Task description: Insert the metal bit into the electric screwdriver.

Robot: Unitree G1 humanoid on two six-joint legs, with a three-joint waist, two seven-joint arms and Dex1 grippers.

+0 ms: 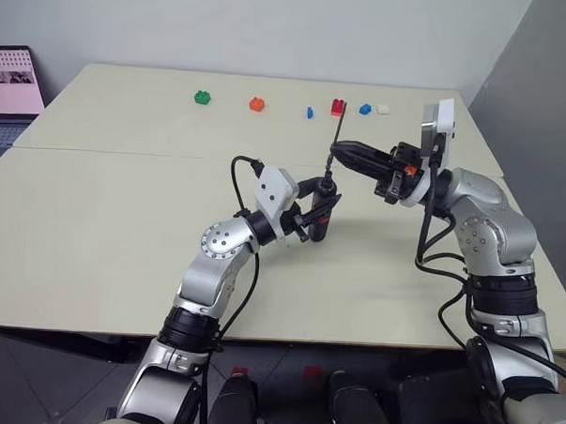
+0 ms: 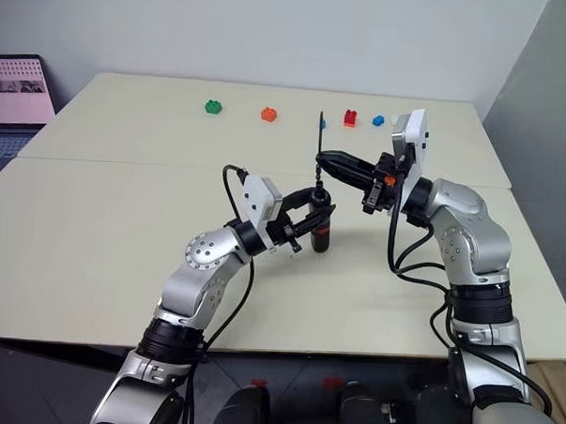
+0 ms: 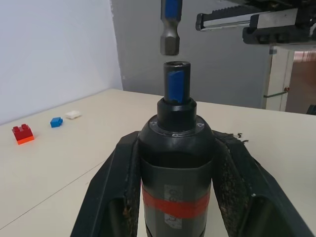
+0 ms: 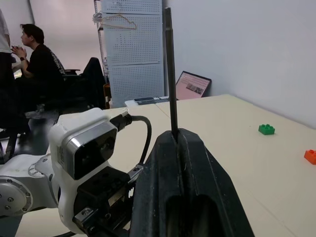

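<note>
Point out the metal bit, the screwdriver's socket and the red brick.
metal bit (image 3: pixel 170 37), left wrist view, lower hex end.
electric screwdriver (image 3: pixel 177 65), left wrist view, socket rim.
red brick (image 1: pixel 338 106), left eye view, top.

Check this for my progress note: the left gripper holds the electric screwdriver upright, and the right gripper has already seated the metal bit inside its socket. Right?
Not quite. In the left wrist view the metal bit hangs just above the electric screwdriver, a gap between them, not yet seated. The rest holds: left gripper grips the screwdriver upright, right gripper holds the bit.
</note>
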